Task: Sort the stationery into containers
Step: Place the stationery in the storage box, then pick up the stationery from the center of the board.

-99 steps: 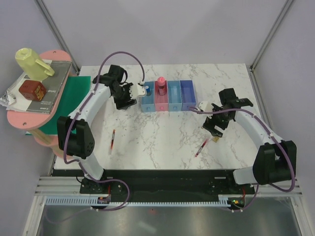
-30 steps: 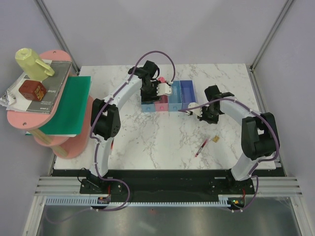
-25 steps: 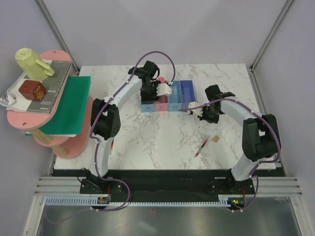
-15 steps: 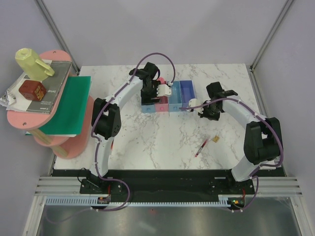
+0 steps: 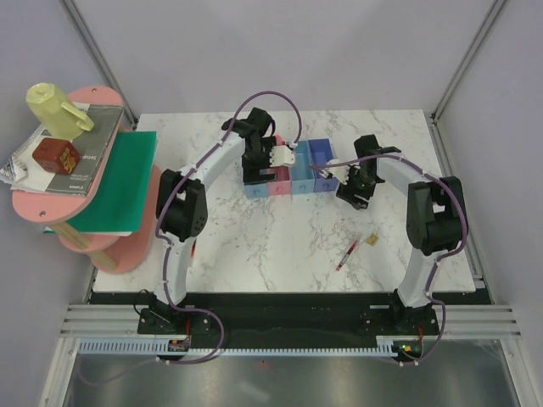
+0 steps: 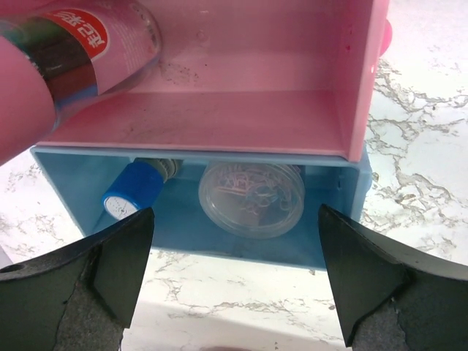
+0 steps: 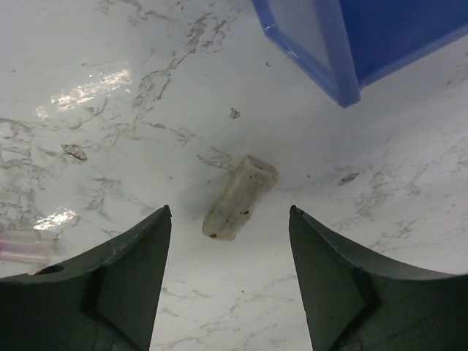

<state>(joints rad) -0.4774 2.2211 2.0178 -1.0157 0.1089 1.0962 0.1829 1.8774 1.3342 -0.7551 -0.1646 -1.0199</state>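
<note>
Beside the violet-blue bin (image 7: 322, 66), right jaws wide above a pale block (image 7: 240, 197), left jaws wide over blue bin (image 6: 66, 183)

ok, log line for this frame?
left tool: open over blue bin, clear tub and blue-capped bottle inside | right tool: open over whitish block on table, beside violet-blue bin | unsorted: red pen, tan block
</note>
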